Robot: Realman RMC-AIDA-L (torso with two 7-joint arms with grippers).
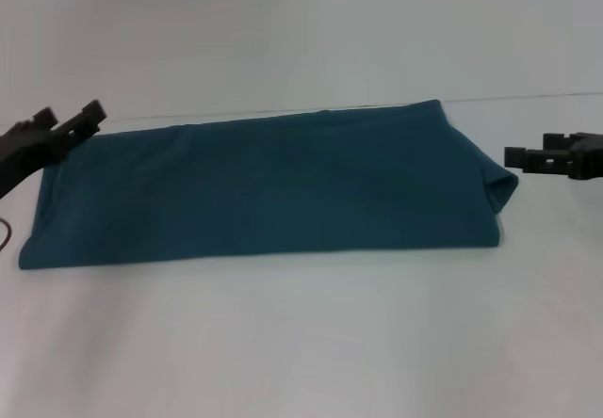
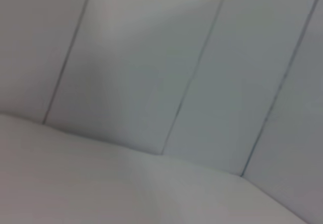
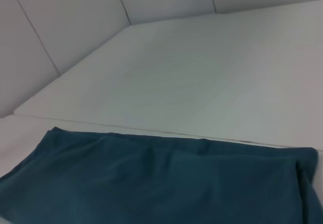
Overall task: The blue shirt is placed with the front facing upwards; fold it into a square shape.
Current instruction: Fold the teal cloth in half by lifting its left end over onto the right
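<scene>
The blue shirt (image 1: 264, 187) lies flat on the white table (image 1: 301, 343) as a long folded band running left to right, plain side up, with no lettering showing. The right wrist view shows its far edge and a rounded fold at one end (image 3: 151, 183). My left gripper (image 1: 68, 117) hovers at the shirt's far left corner, open and empty. My right gripper (image 1: 516, 159) hangs just off the shirt's right end, a small gap away, holding nothing. The left wrist view shows only white panels.
A thin seam (image 1: 528, 98) runs across the table behind the shirt. A white panelled wall (image 3: 75, 22) stands behind the table. Bare white tabletop stretches in front of the shirt.
</scene>
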